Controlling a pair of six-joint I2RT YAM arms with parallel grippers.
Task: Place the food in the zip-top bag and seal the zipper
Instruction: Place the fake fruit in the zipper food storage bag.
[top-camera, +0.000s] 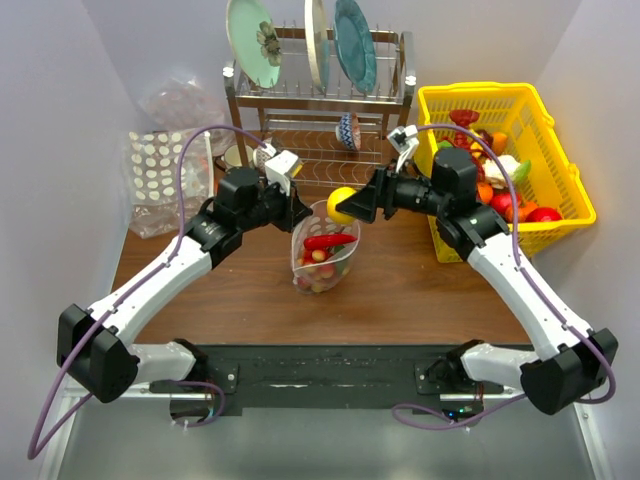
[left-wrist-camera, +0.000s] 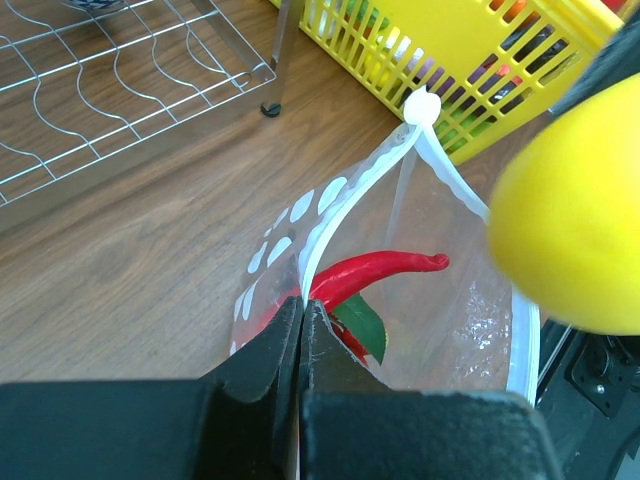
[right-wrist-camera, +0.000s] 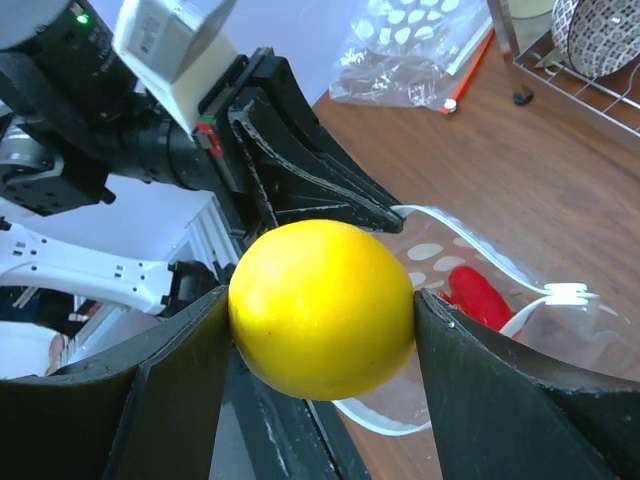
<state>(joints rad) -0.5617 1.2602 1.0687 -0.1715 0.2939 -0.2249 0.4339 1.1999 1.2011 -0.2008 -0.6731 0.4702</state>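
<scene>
Bag (top-camera: 325, 262) stands upright near the table (top-camera: 400, 300) centre, mouth up and open; bare wood shows from it to the near edge and on both sides. The back edge is crowded: rack (top-camera: 320, 100) in the middle, yellow basket (top-camera: 480, 92) at the back right corner, dotted pack (top-camera: 160, 180) and wrinkled sack (top-camera: 185, 100) at the back left. Left gripper (top-camera: 298, 212) has its fingers together, pinching the bag's left rim just below the zipper (left-wrist-camera: 455, 175), which is unsealed, with the white slider (left-wrist-camera: 422, 105) at the far end. Right gripper (top-camera: 345, 205) is clamped on one yellow fruit (top-camera: 341, 202), a finger on each side, held over the bag's mouth and just beside the left fingers; room between the two grippers is tight. Counts: one bag, one held fruit, one basket, three plates on edge in the rack's upper tier, two bowls (top-camera: 348, 130) on the tier below. Bag contents: one red chili (top-camera: 328, 241) lying across the middle, with a green piece and small red bits under it; their number cannot be told. The basket holds a mixed heap of red, orange, green and white food, not countable.
</scene>
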